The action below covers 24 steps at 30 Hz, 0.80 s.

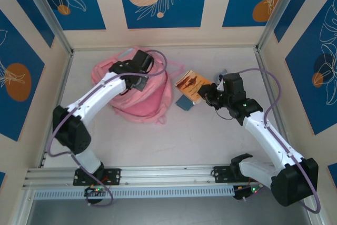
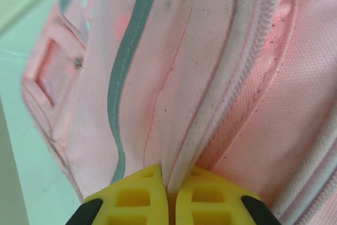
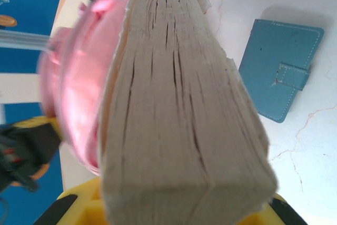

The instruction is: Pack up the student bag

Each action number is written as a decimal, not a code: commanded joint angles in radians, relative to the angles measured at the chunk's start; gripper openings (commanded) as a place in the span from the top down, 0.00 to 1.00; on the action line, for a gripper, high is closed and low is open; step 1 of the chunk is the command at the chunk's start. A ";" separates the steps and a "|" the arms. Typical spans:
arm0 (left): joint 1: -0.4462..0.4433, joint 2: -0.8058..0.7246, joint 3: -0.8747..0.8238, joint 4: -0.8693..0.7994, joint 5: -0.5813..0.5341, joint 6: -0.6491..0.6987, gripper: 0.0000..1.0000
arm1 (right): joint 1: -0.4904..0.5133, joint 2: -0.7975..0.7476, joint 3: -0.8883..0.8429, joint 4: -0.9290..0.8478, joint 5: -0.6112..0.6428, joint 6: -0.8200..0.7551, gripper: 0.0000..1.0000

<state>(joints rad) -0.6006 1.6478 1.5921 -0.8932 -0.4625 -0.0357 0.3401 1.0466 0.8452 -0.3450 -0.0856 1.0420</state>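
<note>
The pink student bag lies at the back left of the table. My left gripper has hold of it. In the left wrist view its yellow fingers are shut on a fold of the bag's fabric beside a pale zip trim. My right gripper is shut on a thick book with an orange cover, held just right of the bag. In the right wrist view the book's grey page edge sits between the yellow fingers, with the bag to its left.
A small blue snap-flap case lies flat on the white table below the book and shows again as the case at the right. Patterned walls and metal posts close in the table. The front rail runs along the near edge.
</note>
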 commanded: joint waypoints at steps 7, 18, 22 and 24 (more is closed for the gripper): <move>-0.001 -0.136 0.028 0.165 0.158 -0.089 0.99 | 0.167 0.042 -0.042 0.194 -0.080 0.027 0.87; -0.002 -0.194 -0.011 0.201 0.198 -0.117 0.99 | 0.296 0.416 0.100 0.526 -0.023 0.139 0.88; -0.002 -0.203 -0.022 0.209 0.178 -0.136 0.99 | 0.323 0.578 0.197 0.604 0.012 0.163 0.88; -0.001 -0.208 -0.026 0.209 0.177 -0.143 0.99 | 0.323 0.662 0.230 0.675 -0.010 0.206 0.88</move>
<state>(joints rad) -0.6006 1.5059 1.5547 -0.8154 -0.2768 -0.1455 0.6556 1.6451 1.0168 0.1574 -0.1036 1.1954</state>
